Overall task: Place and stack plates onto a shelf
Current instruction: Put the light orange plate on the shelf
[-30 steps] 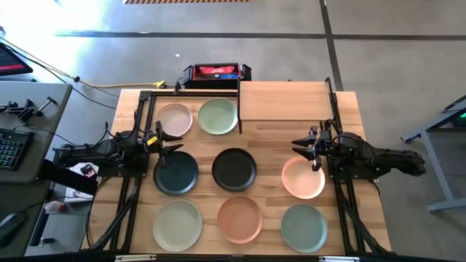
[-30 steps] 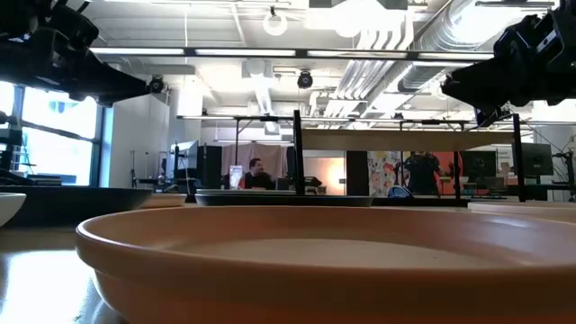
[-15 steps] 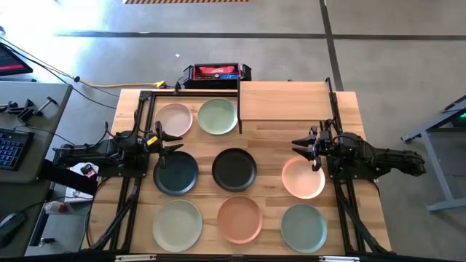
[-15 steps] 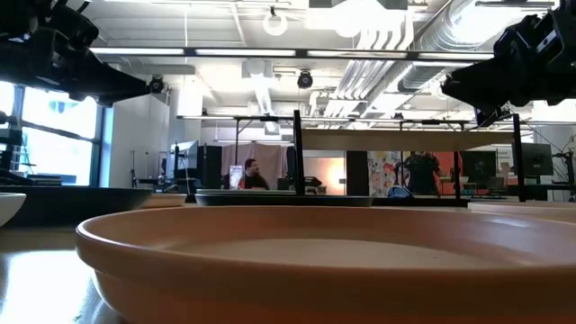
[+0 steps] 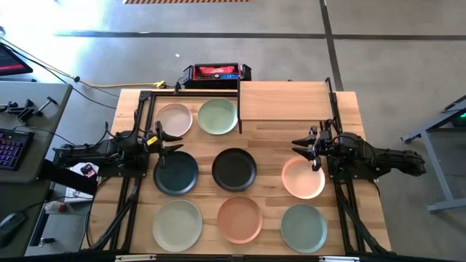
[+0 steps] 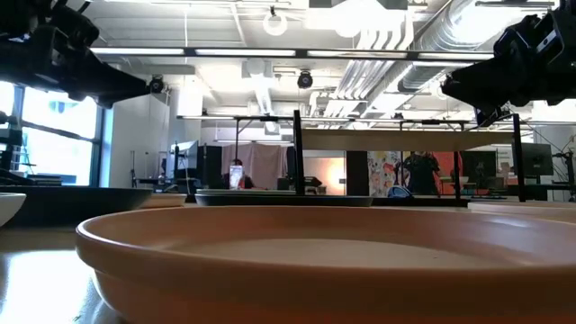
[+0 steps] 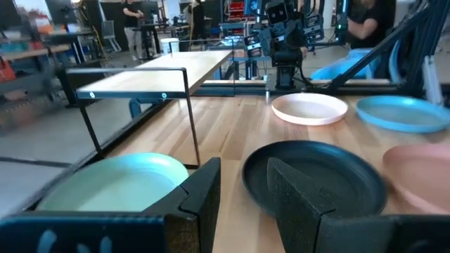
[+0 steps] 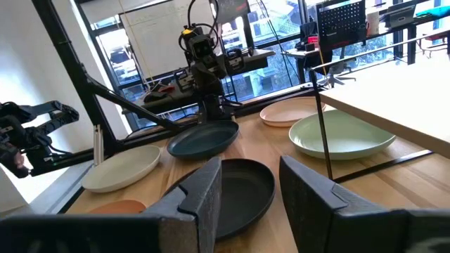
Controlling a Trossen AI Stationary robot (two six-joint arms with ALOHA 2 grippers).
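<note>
Several round plates lie flat on the wooden table in the high view: pink [image 5: 175, 118] and sage green [image 5: 218, 116] at the far left, dark teal [image 5: 175, 172], black [image 5: 234, 169] and peach [image 5: 303, 178] in the middle row, pale green [image 5: 177, 224], terracotta [image 5: 239, 218] and grey-green [image 5: 303, 227] along the near edge. The shelf [image 5: 284, 100] stands on thin black legs at the far right, its board bare. My left gripper [image 5: 171, 140] hovers open above the dark teal plate's far rim. My right gripper [image 5: 302, 149] hovers open above the peach plate's far rim.
A red and black device [image 5: 216, 72] sits just past the table's far edge. Black frame rails [image 5: 138, 116] run along the left and right sides under the arms. In the low view the terracotta plate [image 6: 315, 261] fills the foreground, with the shelf [image 6: 405, 139] behind it.
</note>
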